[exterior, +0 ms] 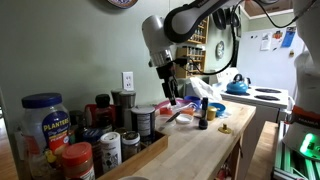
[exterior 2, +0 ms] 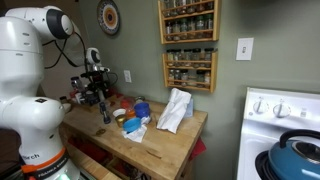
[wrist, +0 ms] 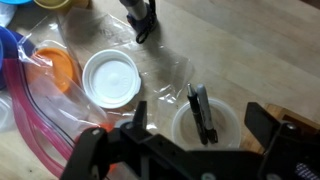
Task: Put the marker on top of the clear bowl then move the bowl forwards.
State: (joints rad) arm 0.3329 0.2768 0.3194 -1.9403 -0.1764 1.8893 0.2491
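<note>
Slim, nearly black marker [wrist: 200, 112]: lying across the small, shallow, see-through bowl [wrist: 228, 126] on the wooden counter [wrist: 270, 50]; a second, grey one beside it inside the bowl. Black claw [wrist: 196, 118] hanging above, fingers spread apart, gripping nothing. Risking, when pushing the bowl forwards: jolting the marker off the rim, or bumping the nearby short dark flashlight [wrist: 140, 18]. Crinkled clear plastic bag [wrist: 35, 105] holding an orange disc [wrist: 60, 72].
</note>
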